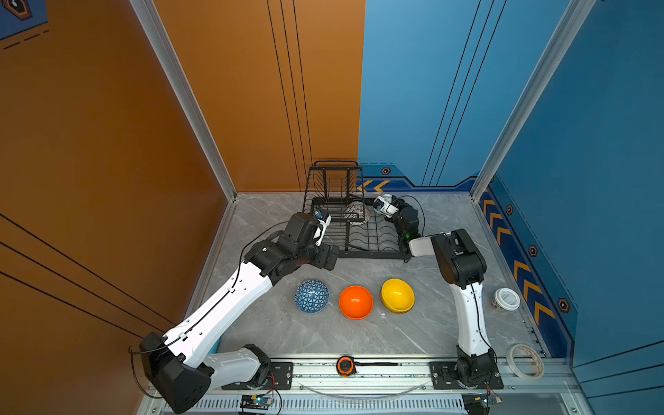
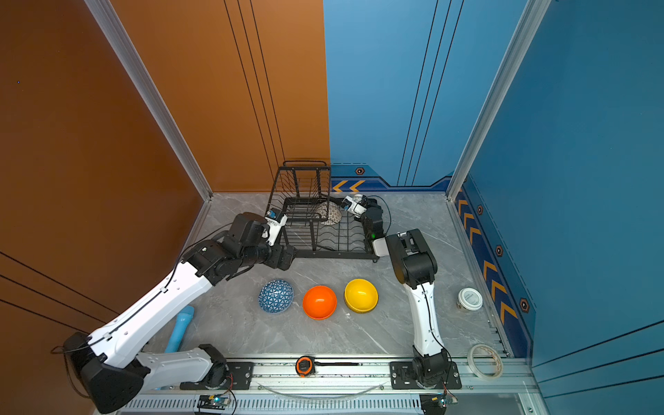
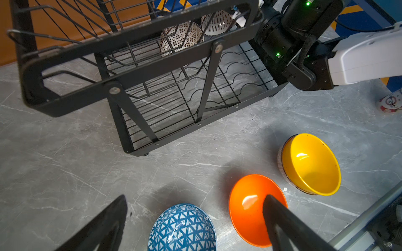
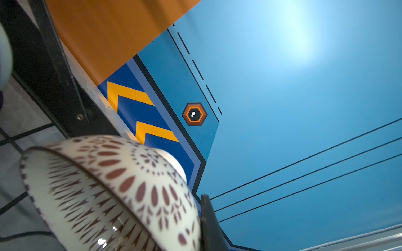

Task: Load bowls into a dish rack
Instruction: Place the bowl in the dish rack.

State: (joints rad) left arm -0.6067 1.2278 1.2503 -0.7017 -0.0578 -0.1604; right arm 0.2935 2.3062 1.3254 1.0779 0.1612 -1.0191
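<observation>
Gripping patterned bowl (image 4: 108, 191) at rack (image 1: 373, 255) far corner: R gripper (image 1: 381, 204). L gripper (image 3: 194, 203) wide open above table (image 1: 287, 334). Rack holds floral bowl (image 1: 359, 212).

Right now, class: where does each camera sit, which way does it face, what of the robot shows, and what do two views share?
Top views: high above the robot, looking down on the table; both arms show.
Left wrist: on the left arm, facing the dish rack and orange bowl; open left gripper and right arm show.
Right wrist: beside the rack, facing the blue wall; right gripper shut on the petal-patterned bowl.
Shared: top and left wrist views show the orange bowl.
</observation>
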